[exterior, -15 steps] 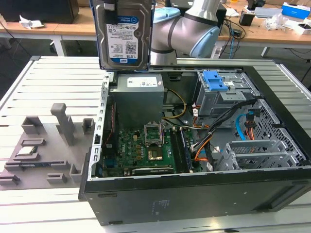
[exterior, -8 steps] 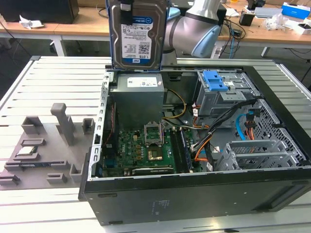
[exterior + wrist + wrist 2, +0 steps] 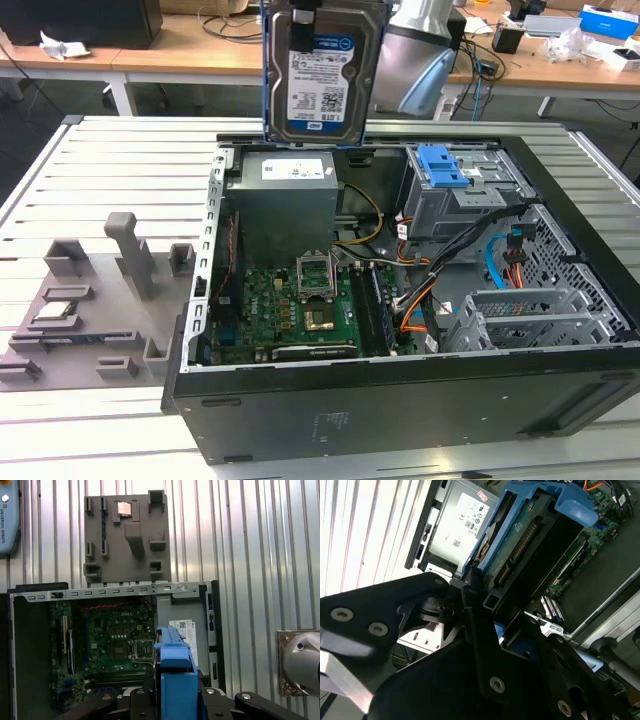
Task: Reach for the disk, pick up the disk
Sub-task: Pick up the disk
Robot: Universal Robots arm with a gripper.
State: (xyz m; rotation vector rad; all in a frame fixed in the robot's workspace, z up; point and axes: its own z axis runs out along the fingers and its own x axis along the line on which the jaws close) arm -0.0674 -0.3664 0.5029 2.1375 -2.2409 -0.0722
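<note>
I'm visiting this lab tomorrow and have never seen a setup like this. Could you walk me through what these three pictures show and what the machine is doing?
It is a single robot arm working over an opened desktop computer case that lies on a slatted metal table. The exterior view comes from a camera standing off the arm. The two wrist views come from cameras riding on the arm, looking down past its black gripper.

The gripper holds the disk, a silver hard drive with a white-and-blue label and blue side rails, lifted clear above the case. In the second wrist view the fingers close on the disk's blue rail; in the first wrist view that rail is the blue block.

Inside the case are the green motherboard, a grey power supply and a blue-latched drive cage. Beside the case, on the exterior view's left, lies a grey parts holder.
</note>
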